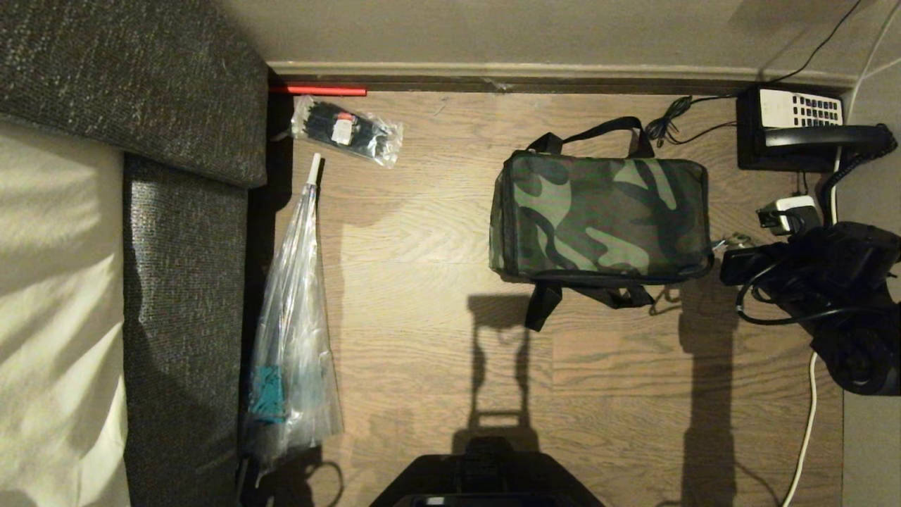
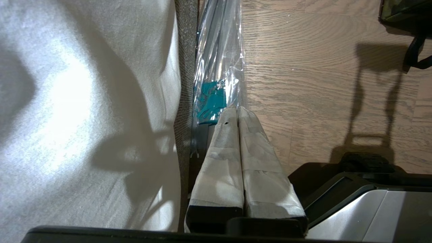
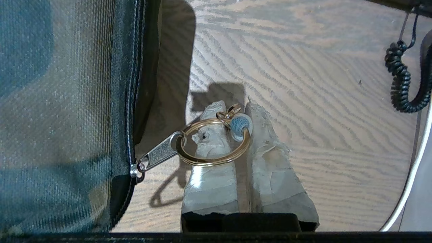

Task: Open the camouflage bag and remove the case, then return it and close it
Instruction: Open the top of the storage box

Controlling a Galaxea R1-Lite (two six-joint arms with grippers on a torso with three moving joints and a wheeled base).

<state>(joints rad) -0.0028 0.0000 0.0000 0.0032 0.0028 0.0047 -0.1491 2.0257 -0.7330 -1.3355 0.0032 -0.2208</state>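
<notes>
L to R on the wood floor (image 1: 422,394): 1 sofa (image 1: 176,232) w/ pale cover, 1 red stick (image 1: 320,90) by the wall, 1 clear packet (image 1: 348,131) w/ black bits inside, 1 long clear plastic sleeve (image 1: 292,331) w/ something teal inside. 1 camouflage bag (image 1: 602,215) mid-floor, zipped up, contents hidden. 1 black desk phone (image 1: 802,127) far right.

Left gripper (image 2: 236,109) parked low by the sofa edge, fingers pressed together, holding nothing. Right gripper (image 3: 233,114) just beside the bag's right end, fingers nearly together, pinching the gold ring (image 3: 213,141) w/ pale blue bead on the zip pull (image 3: 158,155).
</notes>
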